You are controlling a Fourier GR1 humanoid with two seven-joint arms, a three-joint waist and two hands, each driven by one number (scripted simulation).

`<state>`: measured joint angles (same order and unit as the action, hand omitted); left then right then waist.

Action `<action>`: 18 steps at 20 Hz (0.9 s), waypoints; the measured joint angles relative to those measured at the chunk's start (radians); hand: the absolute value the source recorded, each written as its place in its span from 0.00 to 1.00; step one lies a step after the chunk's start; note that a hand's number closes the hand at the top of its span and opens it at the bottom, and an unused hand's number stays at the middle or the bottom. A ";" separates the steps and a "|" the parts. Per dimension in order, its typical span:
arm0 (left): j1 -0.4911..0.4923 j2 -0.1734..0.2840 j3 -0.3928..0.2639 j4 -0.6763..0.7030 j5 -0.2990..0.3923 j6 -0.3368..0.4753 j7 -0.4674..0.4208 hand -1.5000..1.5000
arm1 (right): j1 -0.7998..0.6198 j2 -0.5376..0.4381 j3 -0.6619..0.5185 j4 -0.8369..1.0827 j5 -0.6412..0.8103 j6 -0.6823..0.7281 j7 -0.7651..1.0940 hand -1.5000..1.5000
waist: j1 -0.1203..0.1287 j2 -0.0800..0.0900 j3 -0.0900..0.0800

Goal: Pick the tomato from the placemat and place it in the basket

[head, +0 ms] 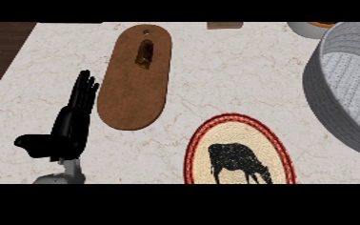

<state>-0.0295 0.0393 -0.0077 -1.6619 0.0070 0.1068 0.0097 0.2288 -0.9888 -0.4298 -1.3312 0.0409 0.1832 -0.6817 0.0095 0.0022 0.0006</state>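
Listener: Table (232, 71) first, please. What lies on it?

Describer: It is a pale marble top, seen steeply from above. A long brown wooden board (134, 90) with rounded ends lies left of the middle, running away from the viewer. A small, dark yellow-brown item (145, 55) rests on its far half; I cannot tell what it is.

Listener: Where is the placemat?

Describer: The oval placemat (236, 132) lies at the near edge, right of the board and apart from it. It is cream with a red woven border, and it bears the black silhouette of a grazing animal (235, 162). Its near end is cut off by the view.

Listener: And the tomato?

Describer: I cannot see a tomato anywhere in this view, neither on the placemat nor elsewhere.

Listener: The basket?

Describer: The grey basket (325, 100) stands at the right edge, only partly in view, near the placemat but not touching it. Beyond it, in the far right corner, the rim of a pale bowl (306, 29) shows.

Listener: What are the hands doing?

Describer: The left hand (70, 124) shows at the lower left, just beside the board. It is black, its fingers are straight and point away, its thumb sticks out to the side, and it holds nothing. The right hand is out of view.
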 measured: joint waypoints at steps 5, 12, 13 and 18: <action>0.002 0.001 0.002 -0.009 0.002 -0.003 0.009 0.50 | -0.150 0.027 0.070 0.182 0.127 -0.034 -0.072 1.00 | 0.002 0.000 0.000; 0.022 0.002 -0.003 -0.032 -0.002 -0.009 0.018 0.50 | -0.345 0.056 0.109 0.440 0.227 -0.026 -0.162 1.00 | 0.002 0.000 0.000; 0.033 0.003 -0.002 -0.041 0.002 -0.013 0.017 0.50 | -0.361 0.048 0.106 0.464 0.234 -0.016 -0.169 1.00 | 0.001 0.000 0.000; 0.008 0.003 0.000 -0.036 -0.003 -0.009 0.033 0.50 | -0.462 0.049 0.113 0.656 0.288 -0.014 -0.242 1.00 | 0.003 0.001 0.000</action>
<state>-0.0213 0.0424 -0.0076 -1.6978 0.0041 0.0973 0.0429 -0.2334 -0.9403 -0.3167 -0.6753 0.3293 0.1695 -0.9237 0.0124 0.0028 0.0009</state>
